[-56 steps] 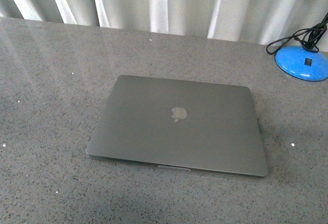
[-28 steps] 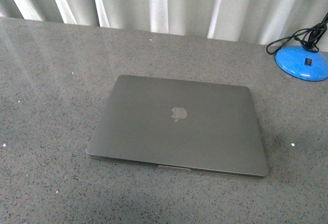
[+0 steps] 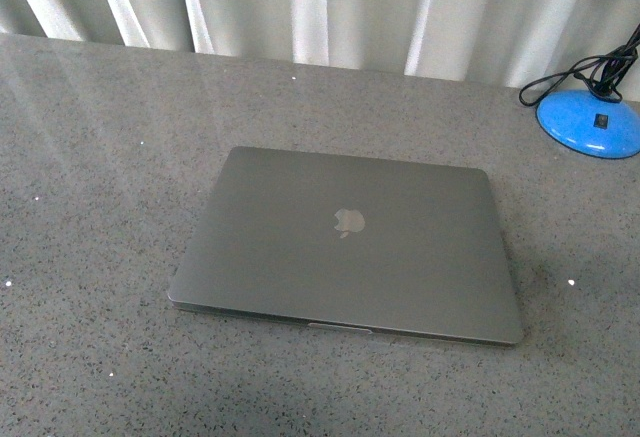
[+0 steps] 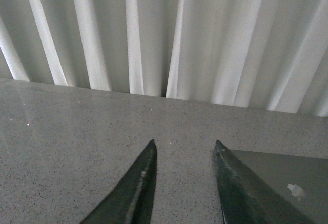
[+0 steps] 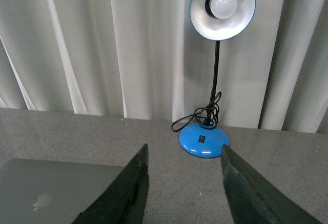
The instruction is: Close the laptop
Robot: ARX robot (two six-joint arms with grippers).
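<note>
Desk (image 3: 100,157): grey speckled surface, backed by white curtains (image 3: 330,7). No alteration is noted across the last second; all three front views agree in every respect.

Laptop (image 3: 345,245): lies flat near the middle of the desk, lid fully down, logo uppermost, front edge toward the robot. It has not shifted. Judgement: with the lid already seated and nothing moving, the task appears complete and no further contact seems called for.

Lamp (image 5: 215,70): blue base at the far right of the desk, well apart from the laptop, black cord coiled at the stem. Undisturbed.

Left gripper (image 4: 184,149): fingers (image 4: 138,183) stand apart with a clear gap, holding nothing, touching nothing. They hang above bare desk, the laptop's corner showing just beside one finger.

Right gripper (image 5: 183,152): fingers (image 5: 241,183) likewise spread and empty, clear of the desk, looking toward the lamp with the laptop lid low to one side.

Neither arm appears in the front view.
</note>
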